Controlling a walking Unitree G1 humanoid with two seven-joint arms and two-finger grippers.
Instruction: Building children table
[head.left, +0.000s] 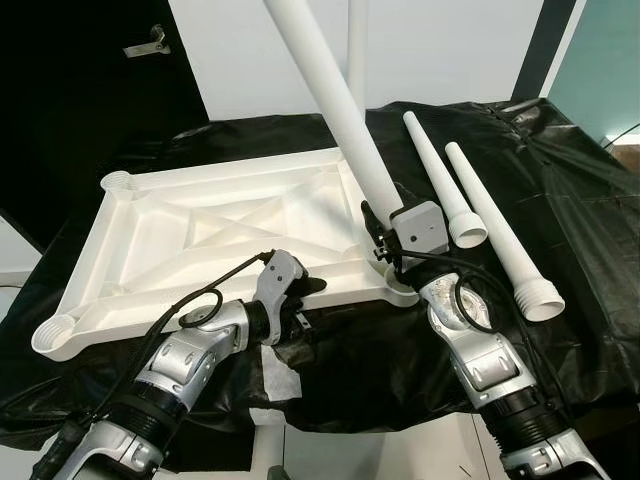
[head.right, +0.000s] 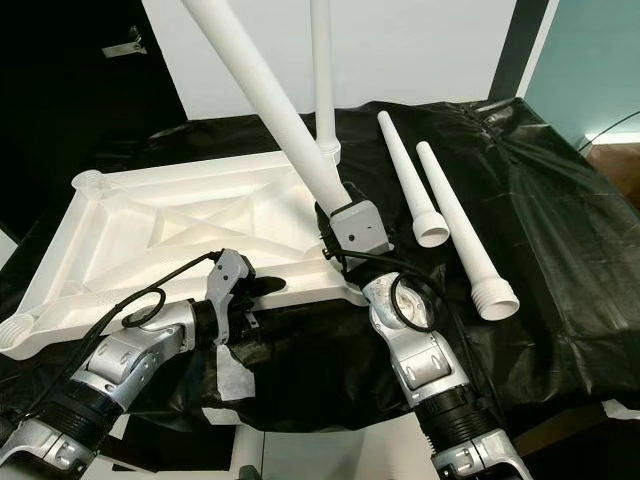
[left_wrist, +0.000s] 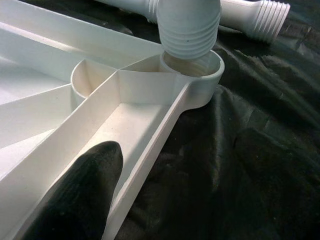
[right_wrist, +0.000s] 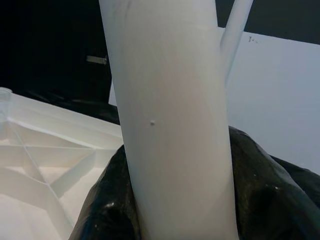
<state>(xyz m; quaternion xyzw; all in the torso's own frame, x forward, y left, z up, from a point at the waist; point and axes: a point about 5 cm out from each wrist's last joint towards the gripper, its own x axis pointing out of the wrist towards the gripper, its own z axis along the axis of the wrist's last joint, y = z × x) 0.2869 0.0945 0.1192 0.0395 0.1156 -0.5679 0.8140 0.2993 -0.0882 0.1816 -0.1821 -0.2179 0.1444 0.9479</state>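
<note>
On black sheeting, an upturned white tabletop (head.left: 200, 225).
Left gripper (head.left: 300, 290) is open at the tabletop's near rim; right gripper (head.left: 385, 240) grasps a tilted table leg (head.left: 335, 100) at the corner socket (left_wrist: 202, 75); two spare legs (head.left: 470, 205) lie beside.

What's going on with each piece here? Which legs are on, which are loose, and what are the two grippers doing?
Tabletop: upside down on the black cloth, ribs facing up.
Far leg: standing upright in its corner socket.
Held leg: tilted, threaded end at the near corner socket, not yet seated.
Two spare legs: lying loose on the cloth.
Right gripper: shut on the held leg.
Left gripper: open at the tabletop's near edge.
</note>
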